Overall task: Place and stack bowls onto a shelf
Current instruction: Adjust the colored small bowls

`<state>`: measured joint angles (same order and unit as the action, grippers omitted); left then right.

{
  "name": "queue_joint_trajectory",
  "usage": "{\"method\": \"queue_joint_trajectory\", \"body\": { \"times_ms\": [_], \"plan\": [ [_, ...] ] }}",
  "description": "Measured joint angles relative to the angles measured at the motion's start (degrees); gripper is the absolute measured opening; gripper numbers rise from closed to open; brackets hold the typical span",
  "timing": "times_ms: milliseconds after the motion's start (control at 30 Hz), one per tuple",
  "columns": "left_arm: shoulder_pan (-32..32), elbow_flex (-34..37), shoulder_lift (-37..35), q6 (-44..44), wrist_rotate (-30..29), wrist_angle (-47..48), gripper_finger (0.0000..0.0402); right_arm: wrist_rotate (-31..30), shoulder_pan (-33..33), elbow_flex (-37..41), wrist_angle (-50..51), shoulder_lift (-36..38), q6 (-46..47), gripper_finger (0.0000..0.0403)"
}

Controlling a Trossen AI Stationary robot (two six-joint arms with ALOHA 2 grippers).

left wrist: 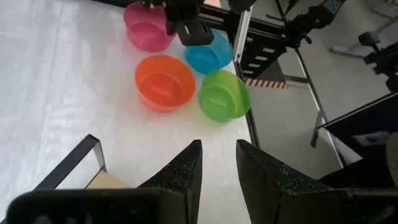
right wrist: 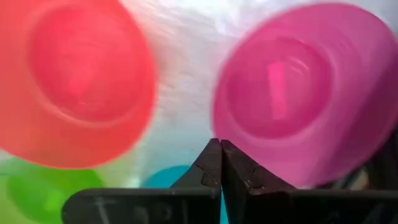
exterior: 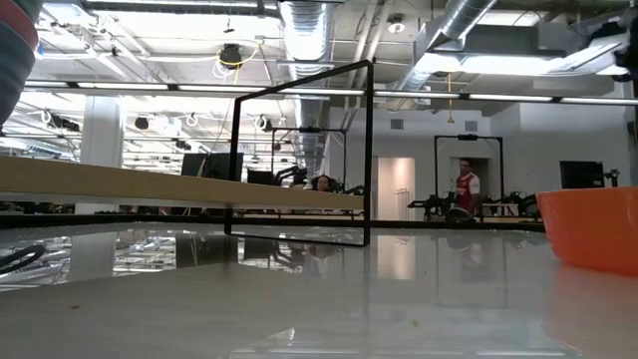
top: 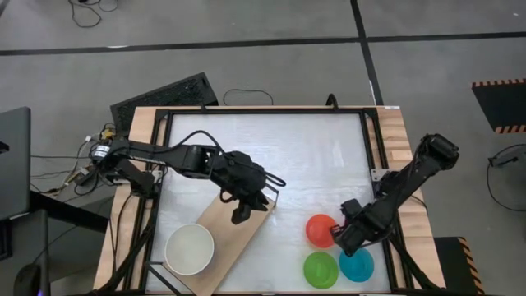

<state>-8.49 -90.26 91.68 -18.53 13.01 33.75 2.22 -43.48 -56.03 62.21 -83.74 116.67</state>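
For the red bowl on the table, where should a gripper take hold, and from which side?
Probably the rim of the red bowl, from above. It sits upright with its mouth open, so one finger can go inside the wall and one outside. The edge facing the table's middle looks freest; the lime green bowl, cyan bowl and right gripper crowd the other sides.

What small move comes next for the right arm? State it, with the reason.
Probably open the right gripper: its fingers are shut and empty close to the magenta bowl, so it cannot take the rim yet. The left gripper waits, open, over the shelf.
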Motion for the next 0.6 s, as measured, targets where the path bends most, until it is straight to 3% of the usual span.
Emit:
{"method": "queue_joint_trajectory", "body": {
  "times_ms": [267, 600],
  "plan": [
    [0.0, 0.0, 0.0, 1.6, -0.2, 0.4, 0.0084, -4.5, 4.6, 0.0, -1.5, 0.0, -4.0, 0.002],
    [0.0, 0.0, 0.0, 3.3, -0.3, 0.4, 0.0084, 2.4, 1.4, 0.8, 6.5, 0.1, 3.6, 0.0019]
  ]
}}
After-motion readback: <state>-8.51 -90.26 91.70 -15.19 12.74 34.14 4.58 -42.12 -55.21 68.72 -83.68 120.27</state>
